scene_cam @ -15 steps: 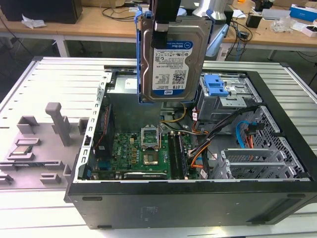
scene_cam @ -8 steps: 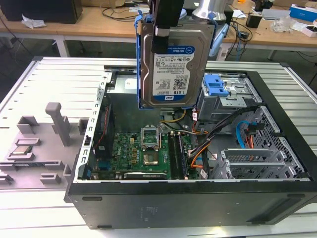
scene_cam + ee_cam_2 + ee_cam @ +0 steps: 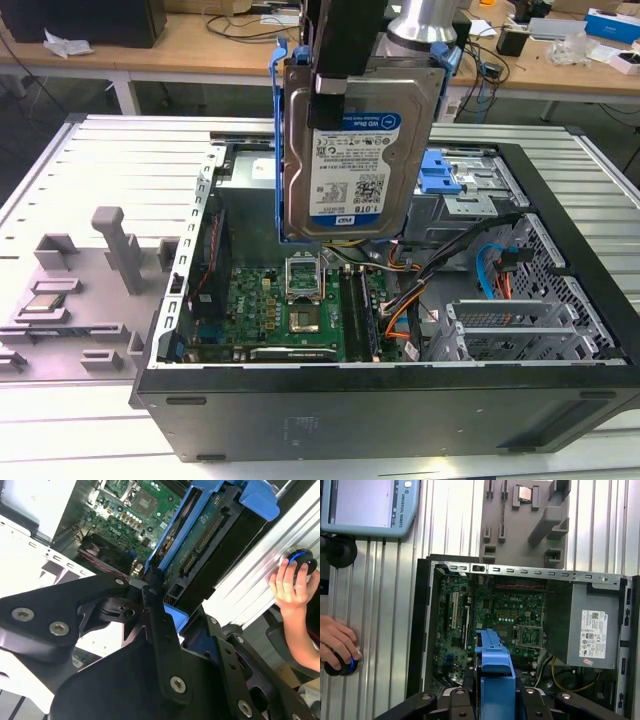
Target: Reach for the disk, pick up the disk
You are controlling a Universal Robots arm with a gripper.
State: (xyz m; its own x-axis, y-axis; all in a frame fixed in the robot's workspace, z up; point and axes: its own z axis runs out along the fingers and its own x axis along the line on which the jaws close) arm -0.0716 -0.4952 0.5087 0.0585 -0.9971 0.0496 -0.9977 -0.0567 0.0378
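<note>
The disk (image 3: 345,150), a silver hard drive with a blue-and-white label and a blue bracket along its edges, hangs upright in the air above the open computer case (image 3: 380,400). My gripper (image 3: 342,85) is shut on its upper end, and one black finger (image 3: 338,60) lies across the drive's face. In the second wrist view the disk (image 3: 210,535) shows edge-on, running away from the black fingers (image 3: 155,615) that clamp it. In the first wrist view the disk's blue bracket (image 3: 495,670) sticks out between the gripper's black links, over the motherboard (image 3: 490,615).
Inside the case are the motherboard (image 3: 290,300), a grey power-supply box (image 3: 585,625), cables (image 3: 400,310) and a small blue latch (image 3: 442,175). A grey fixture plate (image 3: 90,290) lies at the exterior view's left. A person's hand (image 3: 337,645) rests on a knob beside a teach pendant (image 3: 365,505).
</note>
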